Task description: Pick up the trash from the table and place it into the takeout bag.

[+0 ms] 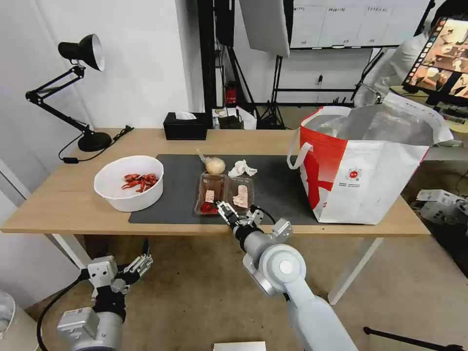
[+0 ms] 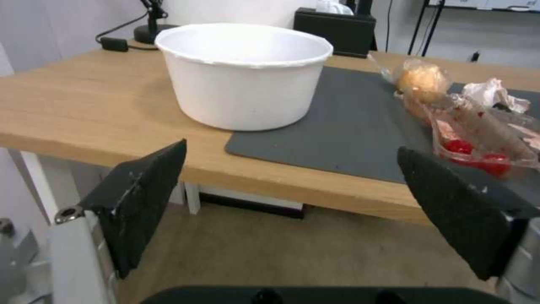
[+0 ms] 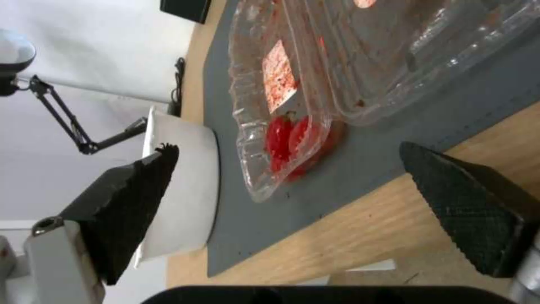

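Note:
Two joined clear plastic trays (image 1: 225,191) with red food scraps lie mid-mat on the table (image 1: 58,195). Behind them are a beige ball in clear wrap (image 1: 215,165) and a crumpled white tissue (image 1: 242,168). A white bowl of red shells (image 1: 128,187) stands to the left. The white and red takeout bag (image 1: 365,170) stands open on the right. My right gripper (image 1: 223,208) is open at the trays' near edge; in the right wrist view the tray (image 3: 281,97) corner lies between the fingers (image 3: 135,198). My left gripper (image 1: 139,264) is open just off the table's front edge, above the height of its top, facing the bowl (image 2: 247,84).
A black desk lamp (image 1: 80,53) and its cable occupy the far left corner. A black tissue box (image 1: 185,126) sits at the back edge. The dark grey mat (image 1: 180,204) reaches nearly to the front edge. Light stands and a monitor stand behind the table.

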`<state>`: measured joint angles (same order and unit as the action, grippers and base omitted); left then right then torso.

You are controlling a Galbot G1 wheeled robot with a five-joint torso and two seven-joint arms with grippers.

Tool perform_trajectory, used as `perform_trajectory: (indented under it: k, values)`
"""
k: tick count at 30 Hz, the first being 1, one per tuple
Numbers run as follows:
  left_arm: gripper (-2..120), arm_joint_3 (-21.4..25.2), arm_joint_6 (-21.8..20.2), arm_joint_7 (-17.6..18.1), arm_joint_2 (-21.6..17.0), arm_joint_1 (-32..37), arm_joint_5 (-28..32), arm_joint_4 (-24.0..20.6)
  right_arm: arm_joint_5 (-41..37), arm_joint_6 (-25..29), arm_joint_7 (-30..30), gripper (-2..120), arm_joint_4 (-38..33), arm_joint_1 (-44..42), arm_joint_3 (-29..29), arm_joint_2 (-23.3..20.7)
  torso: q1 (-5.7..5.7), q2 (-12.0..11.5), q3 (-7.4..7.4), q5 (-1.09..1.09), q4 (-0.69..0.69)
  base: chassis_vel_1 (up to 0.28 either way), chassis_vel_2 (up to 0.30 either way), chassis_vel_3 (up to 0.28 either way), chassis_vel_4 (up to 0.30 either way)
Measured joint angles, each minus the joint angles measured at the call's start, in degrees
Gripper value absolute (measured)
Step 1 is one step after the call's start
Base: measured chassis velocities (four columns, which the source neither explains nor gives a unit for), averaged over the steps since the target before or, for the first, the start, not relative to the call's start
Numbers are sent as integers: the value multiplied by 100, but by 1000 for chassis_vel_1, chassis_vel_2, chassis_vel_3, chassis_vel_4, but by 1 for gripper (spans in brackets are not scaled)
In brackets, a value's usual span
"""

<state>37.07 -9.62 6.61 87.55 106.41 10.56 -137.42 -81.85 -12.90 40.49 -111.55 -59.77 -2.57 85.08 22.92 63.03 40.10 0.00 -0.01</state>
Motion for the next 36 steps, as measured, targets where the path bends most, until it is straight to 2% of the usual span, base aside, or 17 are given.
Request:
perform_trajectory:
  k: [14,33,36]
  values:
    - [100,-43,30,1,11,19,-1,100,139,-4,62,100,154,24,-119,289,-1,0,0,0,1,0,0,0,0]
    - [100,-54,65,6,25,31,-15,121,164,17,218,100,95,55,-371,252,0,0,1,0,0,0,0,0,0]
    - [100,-55,84,7,23,37,-15,123,366,19,141,100,13,25,-403,194,0,-1,1,0,0,0,0,0,0]
